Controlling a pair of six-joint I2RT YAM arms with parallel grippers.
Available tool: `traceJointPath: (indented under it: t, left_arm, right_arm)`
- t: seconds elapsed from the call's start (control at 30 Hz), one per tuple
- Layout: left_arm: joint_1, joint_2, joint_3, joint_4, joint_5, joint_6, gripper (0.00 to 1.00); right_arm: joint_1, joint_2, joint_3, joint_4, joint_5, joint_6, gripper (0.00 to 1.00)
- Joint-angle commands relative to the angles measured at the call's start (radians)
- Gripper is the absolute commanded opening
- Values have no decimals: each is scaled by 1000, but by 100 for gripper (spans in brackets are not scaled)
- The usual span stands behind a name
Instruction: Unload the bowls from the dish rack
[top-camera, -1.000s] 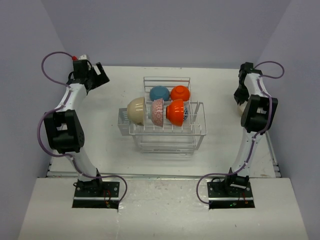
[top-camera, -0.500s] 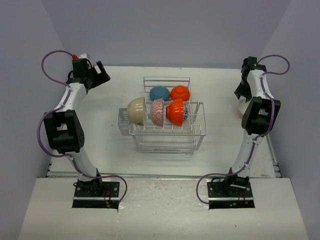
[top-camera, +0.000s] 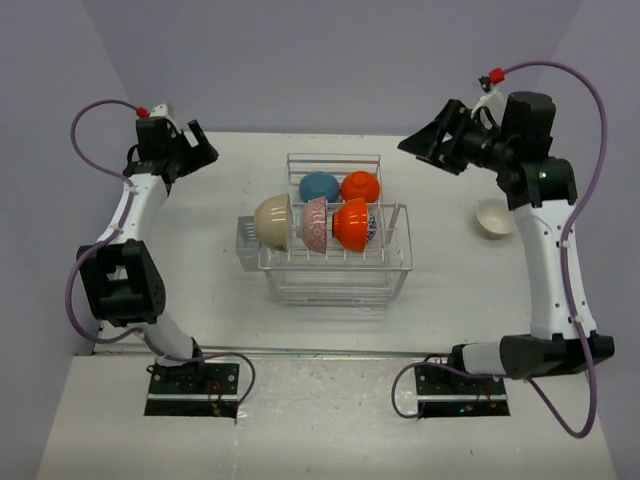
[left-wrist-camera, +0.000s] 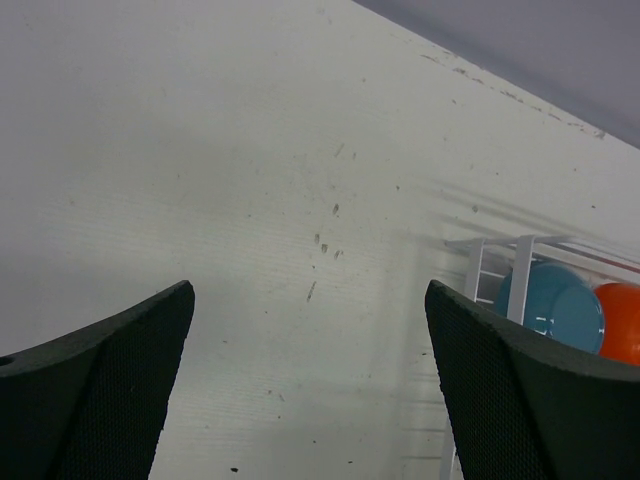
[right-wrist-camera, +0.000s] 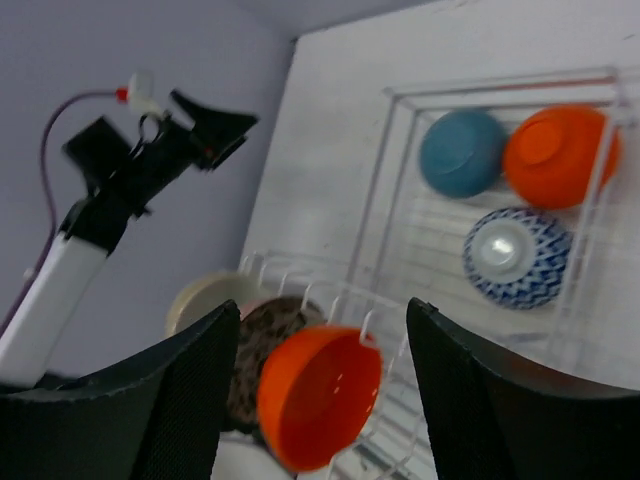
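Tabletop (top-camera: 220, 300) bears dish rack (top-camera: 335, 272) (six bowls (top-camera: 352, 225) inside), cream bowl (top-camera: 494, 217) apart.

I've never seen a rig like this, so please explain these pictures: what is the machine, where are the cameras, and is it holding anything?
It is a robot: a left arm and a right arm bolted to a table. The wide picture looks down from above and behind them. The other two come from cameras on the wrists; the dark shapes at the bottom are each arm's own fingers. The left gripper and right gripper are both open, holding nothing. A white dish rack in the middle holds six bowls; one cream bowl sits on the table at the right.
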Motion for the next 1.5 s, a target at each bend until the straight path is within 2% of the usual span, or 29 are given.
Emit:
traceJointPath:
  t: [0.0,0.13,0.23,0.4,0.83,1.3,1.47]
  left_arm:
    - [2,-88,-32,0,25,3,96]
    - [2,-131,-62,-18,15,19,96]
    - [2,-157,-72,-29,19,28,96]
    - [2,-181,-89,-31,29,34,96]
    - [2,-175,-89,-21,39,36,96]
    - [2,-138,-45,-26,49,31,97]
    - [3,-137,-43,-31,41,39,97]
  right_arm:
    - [23,-53,-145,102,-361,79,70]
    - [69,-168,-360,195,-426,135,70]
    - [94,-219,-435,192,-446,131,70]
    - [151,-274,-547,284,-484,180,70]
    - [234,-239,-570,405,-507,282,66]
    - [272,-138,-563,533,-516,352,47]
    - [273,-136,-581,573,-524,395,35]
